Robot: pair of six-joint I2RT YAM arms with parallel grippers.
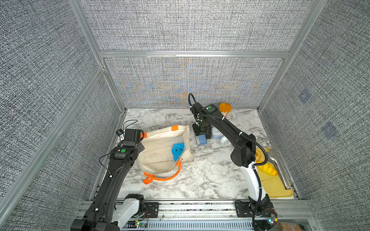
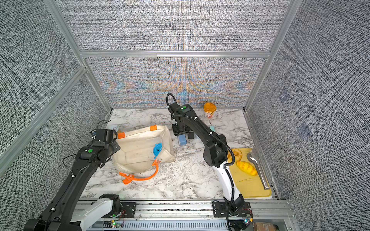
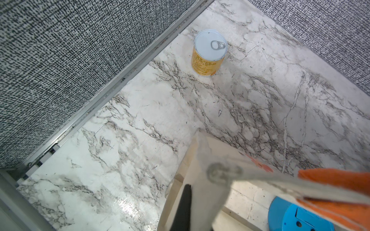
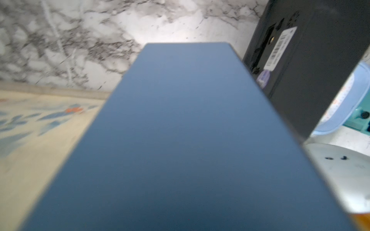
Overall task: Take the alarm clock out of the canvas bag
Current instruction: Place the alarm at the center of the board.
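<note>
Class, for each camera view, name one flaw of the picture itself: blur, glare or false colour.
In both top views, rainbow moiré ripples across the back wall panel; in the left wrist view, the rim of the canvas bag near the lens is blurred, and glare whitens the marble tabletop; in the right wrist view, the blue block fills the frame, soft-edged.

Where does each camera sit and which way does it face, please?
Both top views: high behind the arm bases, looking down on the marble table; left arm and right arm show.
Left wrist: on the left arm, facing past its finger and the rim of the canvas bag towards a can.
Right wrist: on the right arm, facing down; a blue block fills it, no fingers visible.
Shared: top and left wrist views both show the round blue clock inside the bag.
</note>
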